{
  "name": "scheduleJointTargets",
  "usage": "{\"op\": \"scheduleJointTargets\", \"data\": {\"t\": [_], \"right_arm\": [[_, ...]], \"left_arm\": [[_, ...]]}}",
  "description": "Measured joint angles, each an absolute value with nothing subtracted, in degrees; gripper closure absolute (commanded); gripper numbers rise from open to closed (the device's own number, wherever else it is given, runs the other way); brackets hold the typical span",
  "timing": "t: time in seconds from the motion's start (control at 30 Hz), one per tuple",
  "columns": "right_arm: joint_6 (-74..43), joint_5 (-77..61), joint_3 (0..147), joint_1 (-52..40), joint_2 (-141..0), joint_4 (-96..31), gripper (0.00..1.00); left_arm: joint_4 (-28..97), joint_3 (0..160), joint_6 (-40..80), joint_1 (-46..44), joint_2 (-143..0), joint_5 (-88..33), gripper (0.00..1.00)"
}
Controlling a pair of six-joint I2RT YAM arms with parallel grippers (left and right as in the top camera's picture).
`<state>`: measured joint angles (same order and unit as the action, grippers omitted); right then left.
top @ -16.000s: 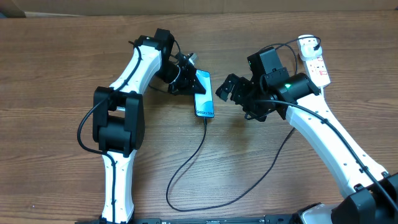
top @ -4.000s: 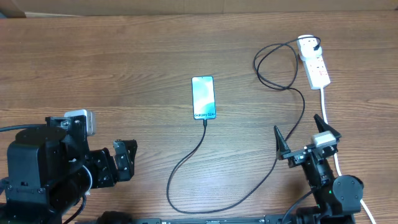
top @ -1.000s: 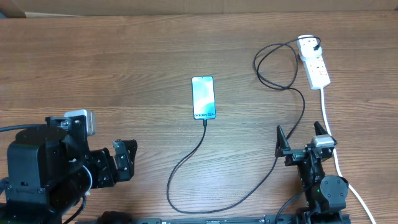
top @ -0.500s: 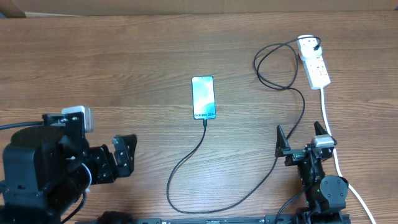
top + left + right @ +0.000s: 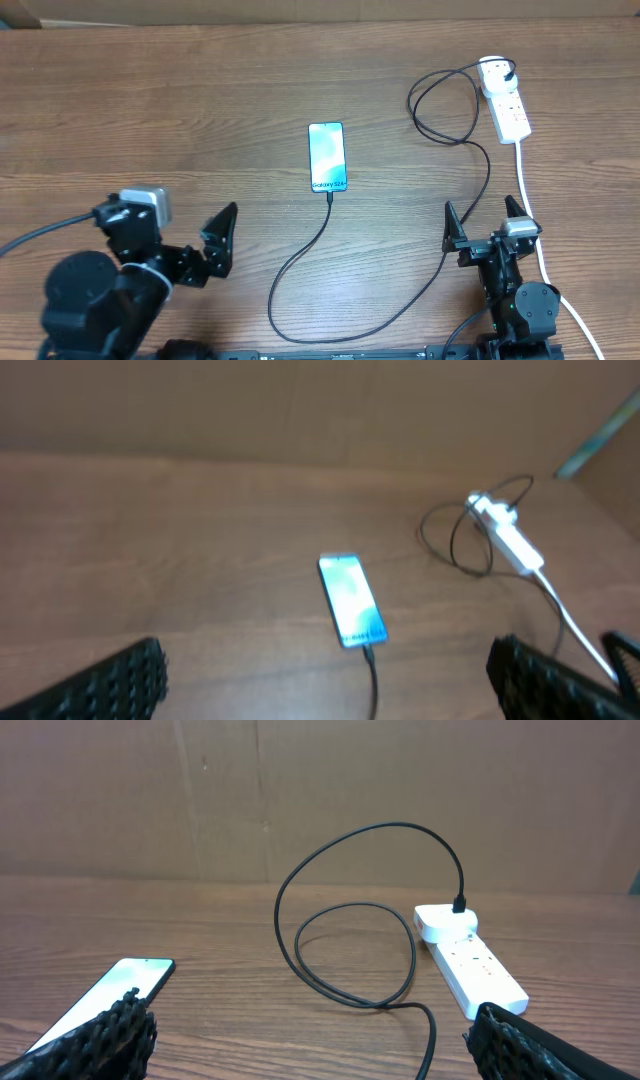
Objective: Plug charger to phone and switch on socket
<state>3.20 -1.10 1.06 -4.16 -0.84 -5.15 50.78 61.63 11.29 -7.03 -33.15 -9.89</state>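
I see left gripper, right gripper jaws spread, empty, at near tabletop edge. Phone central, bare wood around; charger meets its near end; socket far-right.

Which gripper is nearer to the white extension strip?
Right. The right gripper hangs at the near edge, almost straight below the extension strip in the overhead view. The left gripper is far across the table, near-left.

Even, soft indoor light, faint shadows, left wrist view blurred, overhead and right wrist sharp
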Motion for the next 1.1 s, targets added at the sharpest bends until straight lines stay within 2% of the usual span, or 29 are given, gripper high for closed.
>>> {"op": "scheduleJointTargets", "data": {"t": [0.6,0.9,1.1], "right_arm": [[3.2,-1.1,1.06,-4.16,-0.84,-5.15,0.0],[3.22,-1.08,1.06,-4.16,-0.84,-5.15,0.0],[3.22,-1.1,1.06,-4.16,-0.84,-5.15,0.0]], "left_arm": [[6.39,17.65,9.78,-7.03,-10.68,-10.94,0.0],[-0.54,6.42,9.37,-7.01,-1.8,-10.92,0.0],[-4.43,2.59,9.19,-6.24,-1.02,-10.92,0.0]]}}
